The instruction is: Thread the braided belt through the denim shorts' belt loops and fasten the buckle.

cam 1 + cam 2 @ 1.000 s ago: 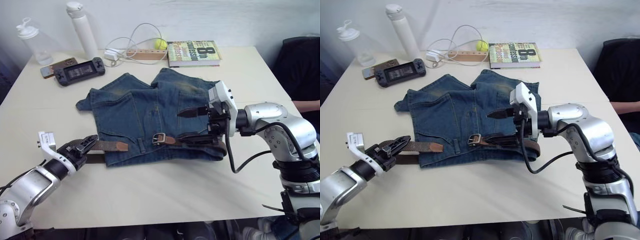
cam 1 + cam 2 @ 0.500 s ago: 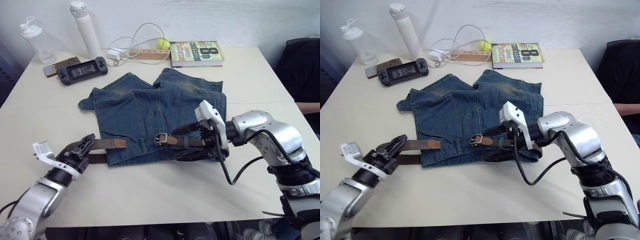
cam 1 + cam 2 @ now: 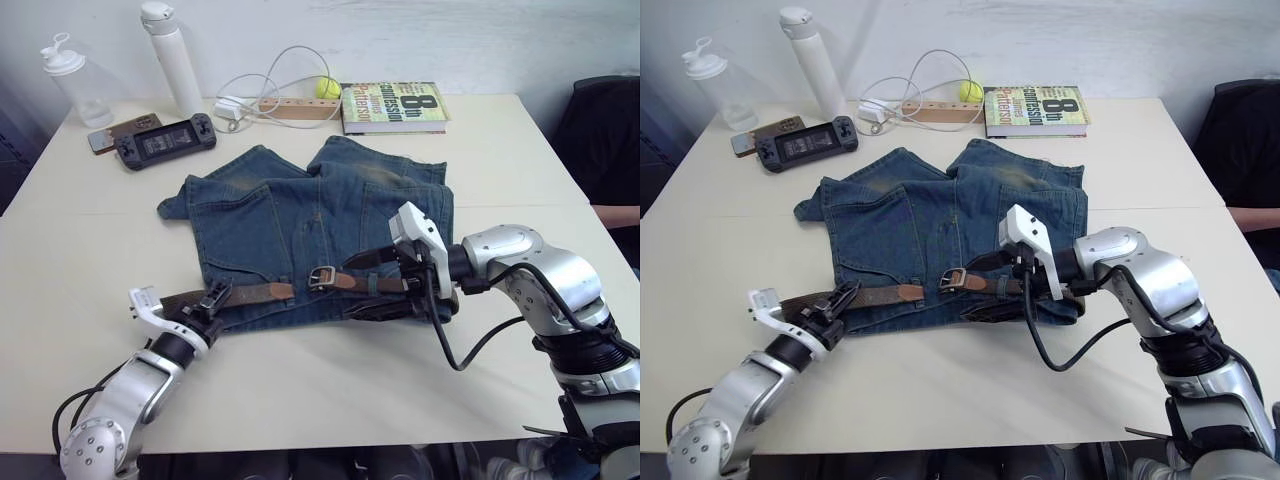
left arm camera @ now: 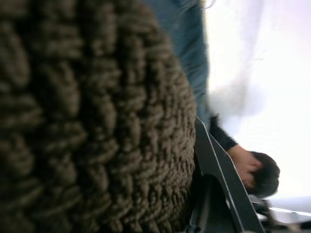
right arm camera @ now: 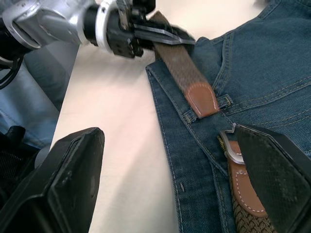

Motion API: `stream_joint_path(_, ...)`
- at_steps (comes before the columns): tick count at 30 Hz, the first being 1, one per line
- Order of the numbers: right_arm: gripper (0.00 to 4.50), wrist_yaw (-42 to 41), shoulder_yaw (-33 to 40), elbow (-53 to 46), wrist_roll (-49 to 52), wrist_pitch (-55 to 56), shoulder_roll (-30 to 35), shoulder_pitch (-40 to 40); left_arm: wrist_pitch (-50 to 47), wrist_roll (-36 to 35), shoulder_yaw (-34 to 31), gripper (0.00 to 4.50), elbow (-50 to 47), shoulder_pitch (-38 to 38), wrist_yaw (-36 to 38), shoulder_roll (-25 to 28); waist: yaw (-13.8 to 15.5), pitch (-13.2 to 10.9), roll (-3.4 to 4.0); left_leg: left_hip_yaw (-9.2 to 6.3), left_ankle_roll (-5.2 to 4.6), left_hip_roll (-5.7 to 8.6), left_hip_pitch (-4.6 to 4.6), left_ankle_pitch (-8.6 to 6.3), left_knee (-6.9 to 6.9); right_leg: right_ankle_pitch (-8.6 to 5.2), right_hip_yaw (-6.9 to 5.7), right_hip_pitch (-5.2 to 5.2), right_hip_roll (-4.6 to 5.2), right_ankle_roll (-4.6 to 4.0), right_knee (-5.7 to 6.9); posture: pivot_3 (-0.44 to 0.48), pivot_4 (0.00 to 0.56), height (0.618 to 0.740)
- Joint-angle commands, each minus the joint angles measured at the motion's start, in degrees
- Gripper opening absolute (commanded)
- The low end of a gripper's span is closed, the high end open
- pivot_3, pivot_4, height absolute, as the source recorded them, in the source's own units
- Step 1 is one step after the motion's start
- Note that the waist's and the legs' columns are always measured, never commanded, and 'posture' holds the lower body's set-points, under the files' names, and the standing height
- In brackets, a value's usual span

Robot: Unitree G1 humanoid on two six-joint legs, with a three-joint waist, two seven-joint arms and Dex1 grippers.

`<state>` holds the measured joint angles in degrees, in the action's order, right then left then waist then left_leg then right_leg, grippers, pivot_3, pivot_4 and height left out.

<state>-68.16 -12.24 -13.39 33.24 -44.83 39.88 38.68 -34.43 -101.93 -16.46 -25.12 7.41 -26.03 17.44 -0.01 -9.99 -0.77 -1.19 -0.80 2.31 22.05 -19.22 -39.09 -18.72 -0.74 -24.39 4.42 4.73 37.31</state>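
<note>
The left gripper (image 3: pixel 836 301) pinches the braided belt (image 3: pixel 880 295) along the denim shorts (image 3: pixel 300 225) waistband, near the table's (image 3: pixel 330 380) front edge. The right gripper (image 3: pixel 375 283) gapes wide over the buckle (image 3: pixel 320 277). The belt looks limp and grippy, so the stiffer tan tip is probably the better hold.

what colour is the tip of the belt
Tan leather, on a dark-brown woven belt; the tip shows best in the right wrist view.

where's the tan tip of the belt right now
In the left eye view the tan tip lies on the denim shorts waistband, just on the robot's left of the buckle, with the left gripper holding the belt behind it.
</note>
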Motion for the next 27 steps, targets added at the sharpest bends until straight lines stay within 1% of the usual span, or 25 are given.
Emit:
stream_joint_path(1,4.49,-0.1,2.3,-2.2,1.2,0.4,0.6,-0.1,-0.1,1.4,0.5,0.00,-1.2,0.1,1.2,1.1,-0.1,0.0,0.00,0.00,0.00,0.00,0.00,0.00,0.00,0.00,0.00,0.00,0.00,0.00,0.00,0.000,0.150,0.735)
stream_joint_path(2,4.49,-0.1,2.4,-2.3,1.2,0.2,0.6,-0.1,-0.1,1.3,0.4,0.00,-1.3,0.3,1.2,1.4,-0.1,0.0,0.00,0.00,0.00,-0.01,0.00,0.00,0.00,0.00,0.01,0.00,0.00,0.00,0.00,0.000,0.150,0.735)
stream_joint_path(7,4.49,0.0,2.6,-3.2,1.5,-0.6,1.3,0.0,-0.7,-2.6,-4.1,0.00,-1.4,1.6,1.5,7.2,-0.1,0.0,0.01,-0.01,0.00,-0.02,0.00,0.00,0.01,0.00,0.01,-0.02,-0.01,0.00,0.02,0.000,0.150,0.735)
stream_joint_path(11,4.49,0.0,2.7,-3.5,1.3,-0.6,1.6,0.0,-0.4,-4.2,-5.2,0.00,-1.4,1.8,1.3,9.1,0.0,0.0,0.01,-0.02,-0.01,-0.01,0.00,-0.01,0.01,0.00,0.01,0.00,0.02,0.00,-0.01,0.000,0.150,0.735)
stream_joint_path(14,4.49,0.1,2.7,-3.6,1.2,-0.7,1.7,0.1,0.0,-4.0,-4.7,0.00,-1.0,1.0,1.0,8.9,0.0,0.0,0.01,-0.02,-0.02,-0.01,0.01,-0.01,0.02,0.00,0.00,0.00,0.02,0.00,-0.05,0.000,0.150,0.735)
stream_joint_path(17,4.49,0.2,2.5,-3.7,0.9,-0.7,1.7,0.1,0.3,-3.6,-2.4,0.00,-1.8,0.1,0.4,7.3,0.0,0.0,0.01,-0.02,-0.02,-0.01,0.01,-0.01,0.02,0.00,0.00,0.00,0.02,0.00,-0.05,0.000,0.150,0.735)
stream_joint_path(21,4.49,0.4,2.2,-3.8,0.4,-0.6,1.8,0.2,-0.2,-1.2,1.1,0.00,-1.9,-0.8,-0.4,6.7,0.0,0.0,0.01,-0.02,-0.02,-0.01,0.01,-0.01,0.02,0.00,0.00,0.00,0.01,0.00,-0.04,0.000,0.150,0.735)
stream_joint_path(27,4.49,0.9,1.9,-4.0,-0.1,-0.6,2.1,0.1,1.5,-0.6,0.4,0.00,-1.3,0.0,-2.2,5.9,0.0,0.0,0.01,-0.02,-0.01,-0.01,0.01,-0.01,0.02,0.00,0.00,0.00,0.01,0.00,-0.03,0.000,0.150,0.735)
